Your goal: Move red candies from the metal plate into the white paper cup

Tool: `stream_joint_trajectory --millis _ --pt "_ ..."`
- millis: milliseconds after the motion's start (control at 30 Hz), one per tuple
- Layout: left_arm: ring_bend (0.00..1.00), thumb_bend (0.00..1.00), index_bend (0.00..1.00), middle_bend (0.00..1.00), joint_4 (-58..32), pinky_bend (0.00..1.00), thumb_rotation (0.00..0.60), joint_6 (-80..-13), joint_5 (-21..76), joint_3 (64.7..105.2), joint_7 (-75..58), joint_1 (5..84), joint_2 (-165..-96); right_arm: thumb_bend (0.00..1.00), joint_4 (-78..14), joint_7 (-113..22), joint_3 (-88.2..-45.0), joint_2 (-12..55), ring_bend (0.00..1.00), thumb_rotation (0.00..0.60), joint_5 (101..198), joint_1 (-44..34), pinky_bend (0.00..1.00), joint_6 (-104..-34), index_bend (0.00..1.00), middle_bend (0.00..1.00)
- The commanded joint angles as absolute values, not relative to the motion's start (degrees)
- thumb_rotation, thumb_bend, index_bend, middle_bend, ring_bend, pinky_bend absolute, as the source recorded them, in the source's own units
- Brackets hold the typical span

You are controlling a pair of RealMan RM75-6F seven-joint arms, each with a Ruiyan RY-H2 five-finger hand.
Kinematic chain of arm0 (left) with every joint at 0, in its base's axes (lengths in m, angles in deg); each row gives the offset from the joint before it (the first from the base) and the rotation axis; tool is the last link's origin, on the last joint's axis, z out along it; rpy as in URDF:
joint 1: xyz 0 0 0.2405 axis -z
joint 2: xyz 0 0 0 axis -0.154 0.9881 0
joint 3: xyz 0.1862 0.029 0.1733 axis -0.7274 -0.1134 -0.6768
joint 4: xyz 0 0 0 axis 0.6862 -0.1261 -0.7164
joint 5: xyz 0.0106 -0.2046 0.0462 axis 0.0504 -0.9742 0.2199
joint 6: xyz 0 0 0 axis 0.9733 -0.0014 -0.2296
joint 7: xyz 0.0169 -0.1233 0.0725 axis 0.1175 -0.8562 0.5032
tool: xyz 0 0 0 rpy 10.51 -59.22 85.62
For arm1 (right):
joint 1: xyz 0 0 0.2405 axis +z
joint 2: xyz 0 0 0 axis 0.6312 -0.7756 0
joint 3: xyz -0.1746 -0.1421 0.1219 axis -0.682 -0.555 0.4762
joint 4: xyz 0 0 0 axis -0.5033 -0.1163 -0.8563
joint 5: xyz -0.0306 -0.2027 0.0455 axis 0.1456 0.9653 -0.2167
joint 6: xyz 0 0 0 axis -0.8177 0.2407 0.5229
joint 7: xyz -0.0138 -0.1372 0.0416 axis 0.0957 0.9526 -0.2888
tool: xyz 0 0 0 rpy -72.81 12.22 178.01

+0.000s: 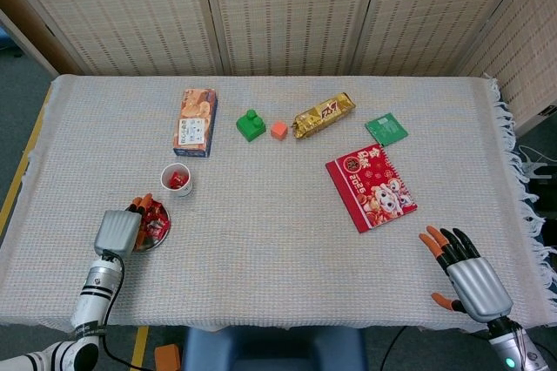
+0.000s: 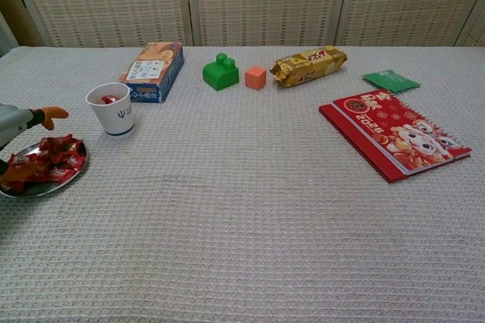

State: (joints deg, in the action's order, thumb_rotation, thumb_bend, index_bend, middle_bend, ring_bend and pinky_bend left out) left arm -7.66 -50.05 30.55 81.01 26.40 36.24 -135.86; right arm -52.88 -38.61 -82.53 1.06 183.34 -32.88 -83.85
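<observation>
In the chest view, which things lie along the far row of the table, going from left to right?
Snack box → green block → orange cube → gold snack packet → green sachet.

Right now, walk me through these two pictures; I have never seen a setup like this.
This is a two-armed robot at a table. One camera looks down from its head, the other looks forward from its chest.

Its left hand is over the metal plate of red candies; whether it grips one cannot be told. Its right hand lies open near the table edge, holding nothing.

The white paper cup already has a candy inside. Also there: a snack box, green block, orange cube, gold packet, green sachet and red booklet.
</observation>
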Motion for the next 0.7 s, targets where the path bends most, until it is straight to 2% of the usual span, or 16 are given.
stream_joint_trajectory --millis 33,400,700 --pt "0.85 0.38 0.15 0.17 -11.16 1.00 0.600 -50.29 31.66 80.73 28.81 37.03 -138.44 0.06 -52.90 -38.56 -82.49 0.99 0.00 0.600 183.11 -32.96 0.00 -83.89 0.00 0.00" --pt "0.85 0.38 0.25 0.18 -15.76 1.00 0.600 -50.00 32.17 80.35 31.45 36.86 -140.71 0.06 -52.91 -38.97 -82.52 0.82 0.00 0.600 183.08 -32.78 0.00 -83.55 0.00 0.00" --pt "0.85 0.37 0.26 0.23 -16.55 1.00 0.600 -49.81 33.54 79.57 31.99 36.53 -141.66 0.06 -52.89 -39.12 -82.51 0.73 0.00 0.600 183.14 -32.86 0.00 -83.80 0.00 0.00"
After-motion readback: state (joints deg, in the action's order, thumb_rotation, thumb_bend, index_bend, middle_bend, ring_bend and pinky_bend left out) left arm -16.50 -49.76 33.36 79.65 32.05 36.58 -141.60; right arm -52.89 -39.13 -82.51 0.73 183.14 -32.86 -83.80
